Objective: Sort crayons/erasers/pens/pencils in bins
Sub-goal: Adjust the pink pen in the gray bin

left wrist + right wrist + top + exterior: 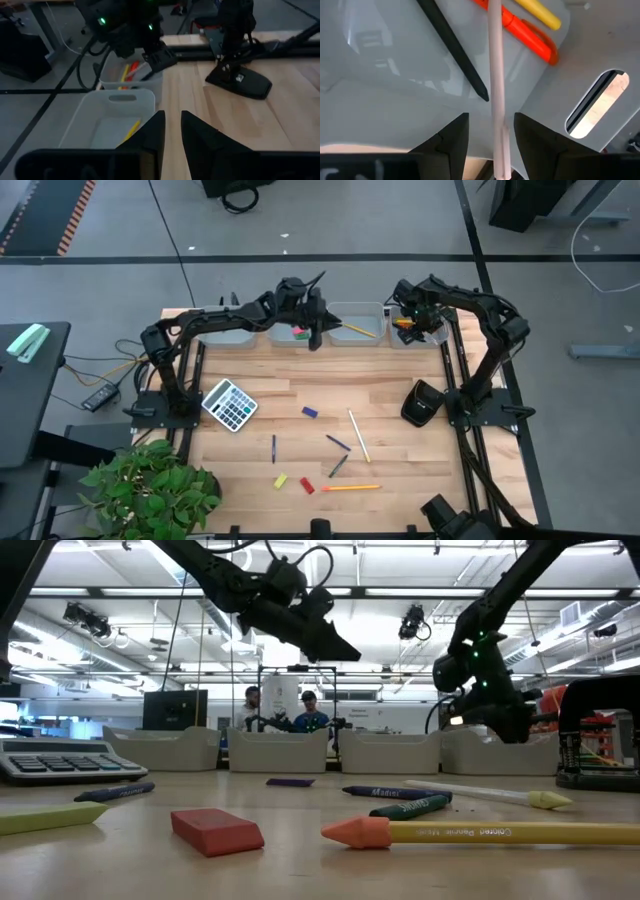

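Four light-grey bins stand along the table's far edge. My right gripper (pixel 411 321) (pixel 491 125) hangs open, pointing down into the far-right bin (pixel 415 335). A pale thin stick (pixel 496 75) runs between its fingers, with a gap on each side. Under it lie a black pen (pixel 455 50), an orange pen (pixel 530 35) and a yellow one (pixel 540 12). My left gripper (pixel 316 332) (pixel 172 125) hovers near the bin holding a yellow pencil (pixel 358 330), fingers a narrow gap apart and empty. Pink and green erasers (pixel 297 332) lie in the neighbouring bin.
Loose on the table are a calculator (pixel 229 404), a purple eraser (pixel 310 412), a pale stick (pixel 358 435), dark pens (pixel 337 442), a yellow eraser (pixel 281 480), a red eraser (pixel 216 830) and a yellow pencil (pixel 480 832). A black stand (pixel 422 402) sits right; a plant (pixel 150 490) near left.
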Action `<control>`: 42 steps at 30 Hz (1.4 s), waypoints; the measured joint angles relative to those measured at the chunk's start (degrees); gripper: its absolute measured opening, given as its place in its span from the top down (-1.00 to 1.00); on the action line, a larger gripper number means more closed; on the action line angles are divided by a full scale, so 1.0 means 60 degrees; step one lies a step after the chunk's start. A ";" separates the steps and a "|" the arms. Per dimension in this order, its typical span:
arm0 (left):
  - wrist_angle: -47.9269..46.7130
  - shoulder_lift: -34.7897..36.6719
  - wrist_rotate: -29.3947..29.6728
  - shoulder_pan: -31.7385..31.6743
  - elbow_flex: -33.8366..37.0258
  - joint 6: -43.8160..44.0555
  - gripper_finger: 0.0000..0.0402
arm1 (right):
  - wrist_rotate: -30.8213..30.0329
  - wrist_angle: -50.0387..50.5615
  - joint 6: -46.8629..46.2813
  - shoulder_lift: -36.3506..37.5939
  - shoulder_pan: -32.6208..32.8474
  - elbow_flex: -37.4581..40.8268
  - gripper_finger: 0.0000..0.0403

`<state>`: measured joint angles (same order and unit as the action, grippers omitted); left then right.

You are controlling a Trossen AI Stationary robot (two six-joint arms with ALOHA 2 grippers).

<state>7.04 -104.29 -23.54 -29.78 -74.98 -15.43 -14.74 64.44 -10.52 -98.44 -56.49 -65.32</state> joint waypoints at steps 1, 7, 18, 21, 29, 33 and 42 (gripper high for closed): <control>-0.0094 0.0000 0.0001 0.0001 0.0001 -0.0061 0.64 | -0.0001 0.0006 0.0000 -0.0018 0.0000 0.0000 0.18; -0.0169 0.0000 0.0016 0.0000 0.0000 -0.0144 0.66 | -0.0007 0.0016 0.0000 -0.0021 0.0000 -0.0004 0.24; -0.0238 0.0000 0.0016 0.0001 0.0000 -0.0114 0.68 | -0.0028 0.0027 -0.0011 -0.0021 0.0000 -0.0004 0.56; -0.0238 0.0000 0.0016 0.0000 0.0000 -0.0111 0.70 | -0.0025 0.0027 -0.0011 -0.0021 0.0000 -0.0004 0.62; -0.0289 0.0000 0.0016 0.0000 0.0000 -0.0038 0.74 | -0.0036 0.0096 0.0053 0.0156 0.0047 -0.0007 0.85; -0.0289 0.0000 0.0016 0.0001 0.0000 -0.0038 0.72 | -0.0217 0.0100 0.0047 0.0539 0.0133 -0.0007 0.86; -0.0289 0.0000 0.0016 0.0001 0.0000 -0.0038 0.76 | -0.0645 0.0086 0.1605 0.1610 0.0702 -0.0007 0.87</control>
<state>5.30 -104.29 -23.44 -29.77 -74.98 -15.66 -18.61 64.95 -0.89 -88.77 -52.27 -65.36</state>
